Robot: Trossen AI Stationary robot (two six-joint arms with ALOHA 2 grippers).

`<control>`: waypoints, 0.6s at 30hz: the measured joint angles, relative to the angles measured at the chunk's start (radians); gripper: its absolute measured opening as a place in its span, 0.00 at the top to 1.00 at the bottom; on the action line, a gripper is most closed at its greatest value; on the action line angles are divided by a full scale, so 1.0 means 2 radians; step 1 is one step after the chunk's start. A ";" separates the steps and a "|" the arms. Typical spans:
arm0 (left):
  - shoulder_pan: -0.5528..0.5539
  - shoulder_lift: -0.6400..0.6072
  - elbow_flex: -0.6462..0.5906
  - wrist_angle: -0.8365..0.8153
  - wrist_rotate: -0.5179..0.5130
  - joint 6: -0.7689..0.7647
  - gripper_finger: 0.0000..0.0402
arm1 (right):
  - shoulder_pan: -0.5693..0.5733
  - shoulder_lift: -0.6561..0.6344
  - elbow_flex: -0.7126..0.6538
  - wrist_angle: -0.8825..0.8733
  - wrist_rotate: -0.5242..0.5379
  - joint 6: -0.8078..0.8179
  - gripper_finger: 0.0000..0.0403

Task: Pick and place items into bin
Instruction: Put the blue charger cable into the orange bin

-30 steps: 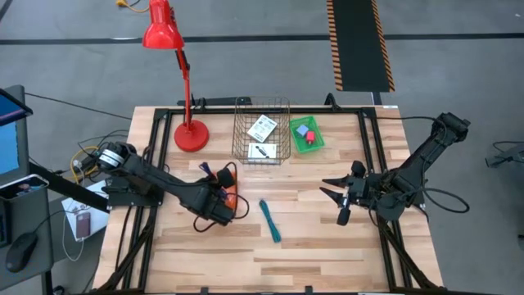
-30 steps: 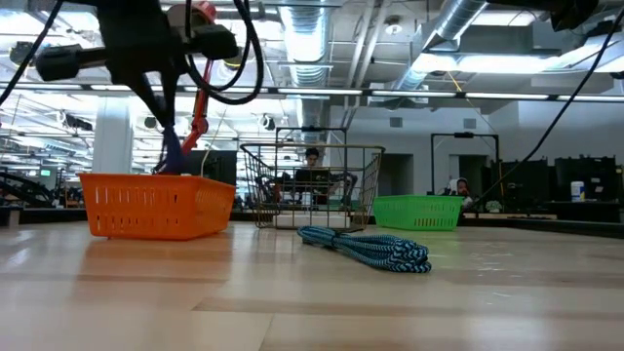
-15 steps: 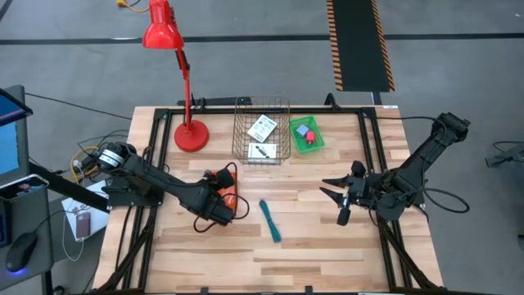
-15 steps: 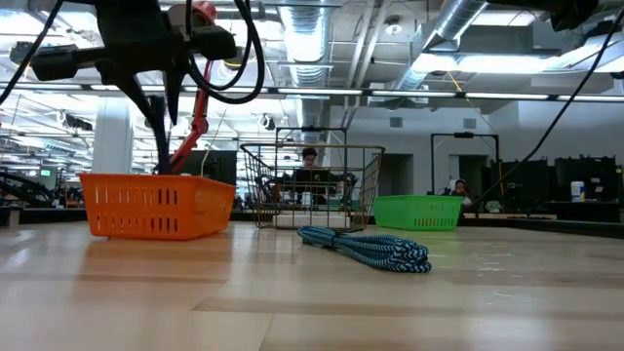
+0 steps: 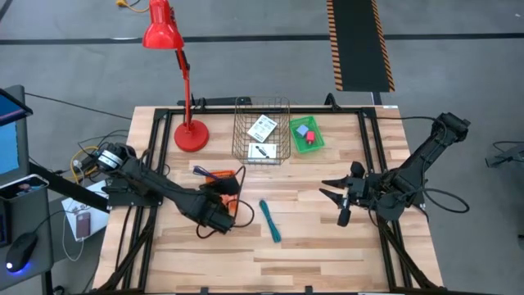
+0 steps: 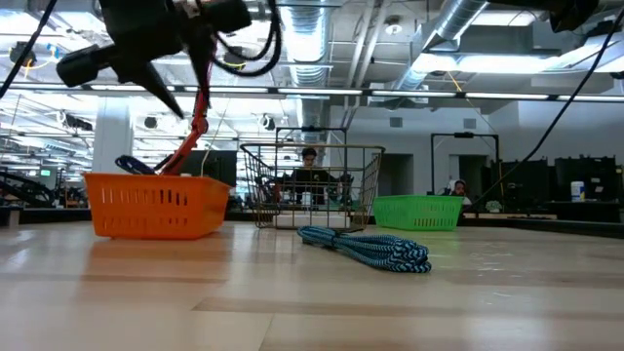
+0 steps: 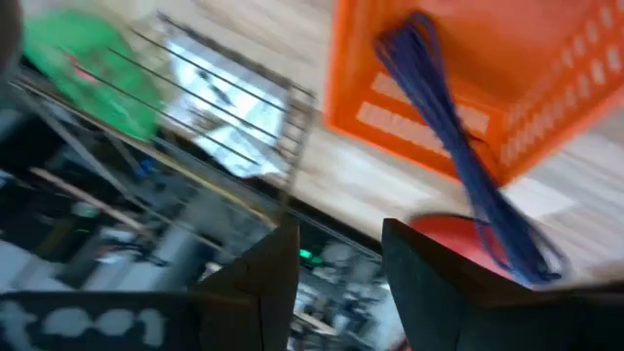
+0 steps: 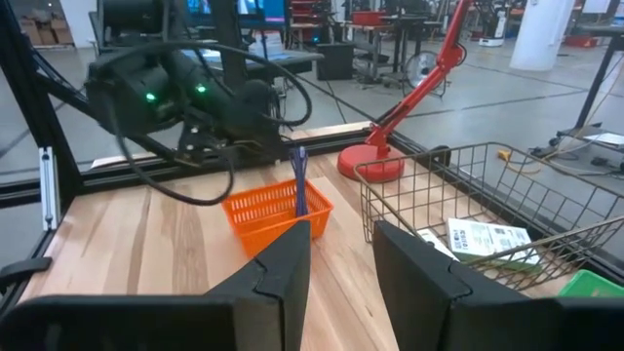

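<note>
Left gripper (image 5: 214,220) pulls back, fingers apart and empty: the blue cord bundle now lies in the orange bin (image 5: 232,192), one item delivered. Teal rope (image 5: 270,220) waits on the table (image 5: 327,246); right gripper (image 5: 337,197) idles open.

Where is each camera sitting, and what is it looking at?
High: above the table, looking straight down; shows both arms, left gripper by the orange bin.
Low: at tabletop height, looking across at the orange bin; the left arm hangs above it.
Left wrist: on the left arm, facing the orange bin; its own fingers show.
Right wrist: on the right arm, facing the orange bin; own fingers show.
All four share the orange bin.
</note>
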 joint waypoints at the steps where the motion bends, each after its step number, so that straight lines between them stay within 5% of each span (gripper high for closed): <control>1: -0.003 0.000 0.000 0.014 -0.006 0.013 0.65 | 0.000 0.000 0.000 -0.001 0.000 0.000 0.73; 10: -0.018 0.000 0.000 0.188 -0.004 0.150 0.65 | 0.000 0.000 0.000 -0.001 0.000 0.000 0.73; 18: -0.003 0.000 0.000 0.383 0.118 0.174 0.66 | 0.000 0.000 0.000 -0.002 -0.001 0.003 0.73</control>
